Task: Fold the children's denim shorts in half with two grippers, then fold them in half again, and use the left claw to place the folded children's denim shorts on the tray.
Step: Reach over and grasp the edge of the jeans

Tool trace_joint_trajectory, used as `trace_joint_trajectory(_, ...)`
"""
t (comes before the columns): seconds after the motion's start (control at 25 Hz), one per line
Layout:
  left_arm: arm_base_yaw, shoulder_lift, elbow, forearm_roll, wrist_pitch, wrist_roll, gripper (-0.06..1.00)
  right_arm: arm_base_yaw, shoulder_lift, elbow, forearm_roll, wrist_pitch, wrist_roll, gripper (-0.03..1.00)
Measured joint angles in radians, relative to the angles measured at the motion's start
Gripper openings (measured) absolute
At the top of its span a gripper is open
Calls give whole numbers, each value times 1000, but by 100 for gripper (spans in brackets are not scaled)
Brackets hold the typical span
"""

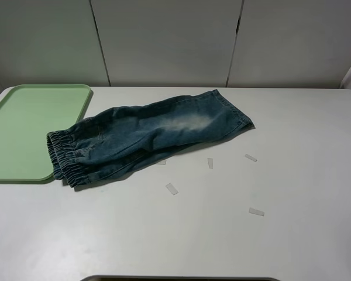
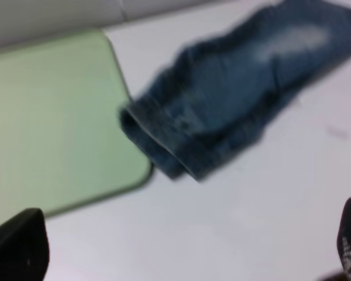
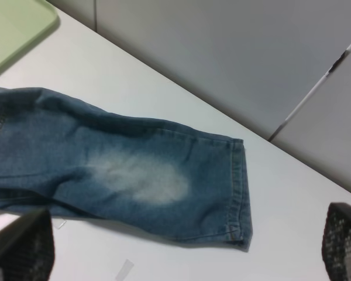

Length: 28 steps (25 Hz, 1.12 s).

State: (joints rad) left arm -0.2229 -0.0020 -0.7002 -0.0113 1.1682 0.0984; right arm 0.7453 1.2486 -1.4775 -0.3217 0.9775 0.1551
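The children's denim shorts [image 1: 146, 134] lie flat on the white table as a long slanted strip. Their gathered waistband [image 1: 64, 157] is at the left, touching the corner of the pale-green tray [image 1: 23, 129], and the leg hem [image 1: 234, 114] is at the right. No arm shows in the high view. In the left wrist view my left gripper [image 2: 184, 257] is open above bare table, short of the shorts [image 2: 234, 99] and the tray [image 2: 52, 117]. My right gripper [image 3: 181, 254] is open too, over the faded leg of the shorts [image 3: 134, 175], with a corner of the tray [image 3: 11, 23] beyond.
Several small clear tape pieces [image 1: 172, 188] lie on the table in front of and to the right of the shorts. A panelled wall [image 1: 164, 41] closes the back. A dark edge [image 1: 181, 278] shows at the table's front.
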Motion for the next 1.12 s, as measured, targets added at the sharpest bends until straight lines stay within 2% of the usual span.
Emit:
trace_joint_trajectory(0.16,0,-5,124,-72,0,45,99,0,0,0,18,15,0,69)
trace_joint_trajectory(0.4,0,-6,166,-122,-5,80,99,0,0,0,19,17,0,69)
trace_joint_trajectory(0.64,0,-7,209,-134,-94,74,99,0,0,0,26,32,0,69)
trace_joint_trajectory(1.0,1,-7,211,-134,-107,69,99,0,0,0,64,77,28,69)
trace_joint_trajectory(1.12,45,-7,211,-134,-108,69,99,0,0,0,77,85,54,69)
